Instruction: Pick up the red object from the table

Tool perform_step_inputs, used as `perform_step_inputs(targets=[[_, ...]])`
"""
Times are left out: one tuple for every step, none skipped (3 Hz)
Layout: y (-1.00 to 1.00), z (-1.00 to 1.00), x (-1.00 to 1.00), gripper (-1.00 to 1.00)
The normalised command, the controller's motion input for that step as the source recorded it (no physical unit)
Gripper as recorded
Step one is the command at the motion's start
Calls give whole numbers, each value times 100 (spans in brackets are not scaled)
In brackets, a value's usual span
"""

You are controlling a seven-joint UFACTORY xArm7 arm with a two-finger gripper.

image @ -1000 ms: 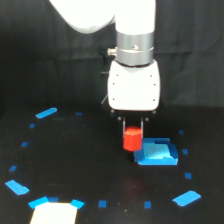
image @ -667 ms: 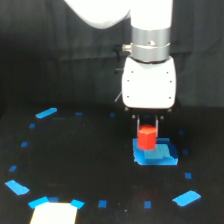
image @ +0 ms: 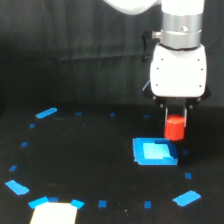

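Observation:
The red object [image: 174, 128] is a small red-orange block held between the fingers of my gripper [image: 175, 125], which hangs from the white wrist of the arm in the exterior view's right half. The block is lifted clear of the black table [image: 90, 165], above and just to the right of the far right corner of a flat bright blue square piece [image: 154, 152]. The gripper is shut on the block; its dark fingers flank the block's sides.
Blue tape strips [image: 46, 113] and small blue marks ring the table, with larger strips at the near left [image: 17, 187] and near right [image: 186, 198]. A pale cream patch [image: 54, 213] lies at the near left edge.
The arm has carried the red block toward the exterior view's right, from left of the blue square piece, across it, to its far right corner. The grip has stayed shut.

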Motion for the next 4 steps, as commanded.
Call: perform_step_inputs(targets=[[40, 71, 17, -100], [43, 100, -16, -100], [31, 26, 24, -79], [-51, 11, 100, -100]])
